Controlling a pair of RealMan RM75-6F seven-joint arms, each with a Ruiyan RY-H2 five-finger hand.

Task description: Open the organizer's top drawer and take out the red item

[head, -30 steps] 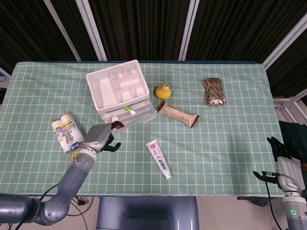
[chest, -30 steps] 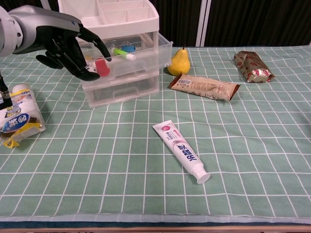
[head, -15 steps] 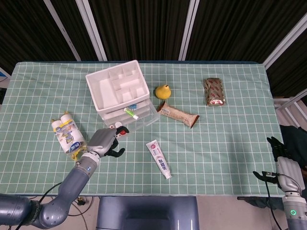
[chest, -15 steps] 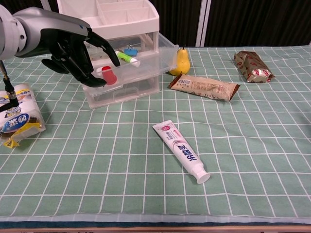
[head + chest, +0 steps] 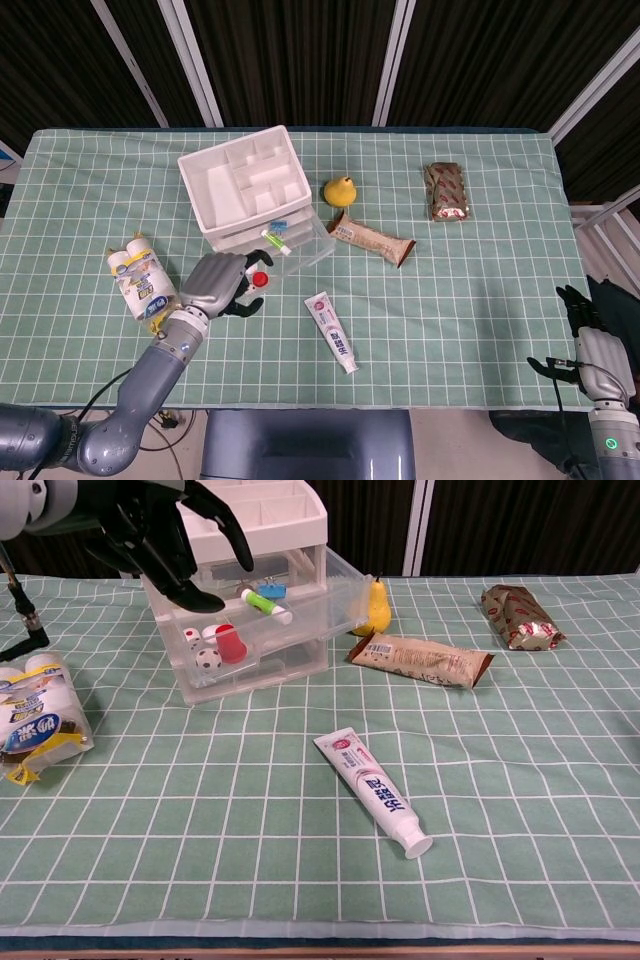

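The white organizer (image 5: 243,186) stands at the table's back left, with its clear top drawer (image 5: 300,615) pulled out toward me. Inside, near the drawer's front, lies the red item (image 5: 232,643), seen in the head view as a red spot (image 5: 259,279). Beside it are a small ball (image 5: 207,659), a die and a green-and-white tube (image 5: 265,605). My left hand (image 5: 165,540) hovers above the drawer's front left corner, fingers spread and curved, holding nothing. My right hand (image 5: 585,335) hangs off the table's right edge, empty.
A pear (image 5: 372,605) and a snack bar (image 5: 420,660) lie right of the organizer. A toothpaste tube (image 5: 372,789) lies mid-table, a brown packet (image 5: 519,616) at the back right, and a pack of bottles (image 5: 35,715) on the left.
The top drawer has slid further out. My left hand let go of its front and rose above it. The right hand has not moved.
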